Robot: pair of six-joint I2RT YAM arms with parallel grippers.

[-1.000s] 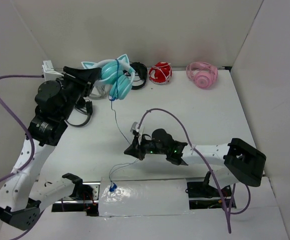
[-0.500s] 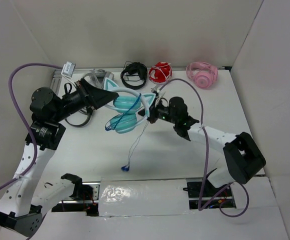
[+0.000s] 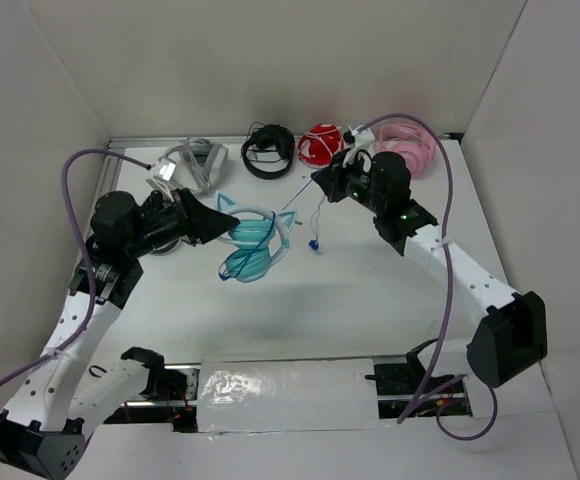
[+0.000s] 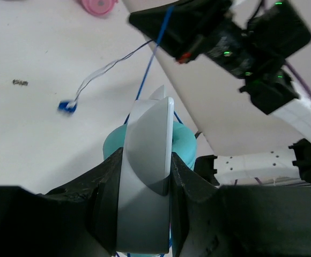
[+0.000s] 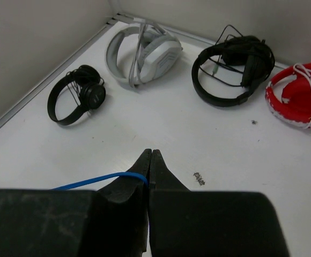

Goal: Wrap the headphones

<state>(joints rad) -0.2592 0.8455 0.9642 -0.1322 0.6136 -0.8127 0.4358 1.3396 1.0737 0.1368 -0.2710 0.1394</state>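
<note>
Teal headphones (image 3: pixel 250 245) are held by the pale headband (image 4: pixel 147 160), which is clamped between the fingers of the left gripper (image 3: pixel 215 222), with the cups just beyond its tips. The blue cable (image 3: pixel 295 198) is drawn straight to the right gripper (image 5: pixel 150 155) and pinched in its closed tips, with the plug (image 3: pixel 313 243) hanging below.

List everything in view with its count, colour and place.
headphones: 1, teal, held over the table's left middle
cable: 1, dark blue, running from the headphones to the right gripper
grey headphones: 1, grey-white, far left
black headphones: 2, black, one far centre, a smaller one at the left edge
red headphones: 1, red, far centre
pink headphones: 1, pink, far right
table: 1, white
left gripper: 1, black, shut on the headband
right gripper: 1, black, shut on the cable
</note>
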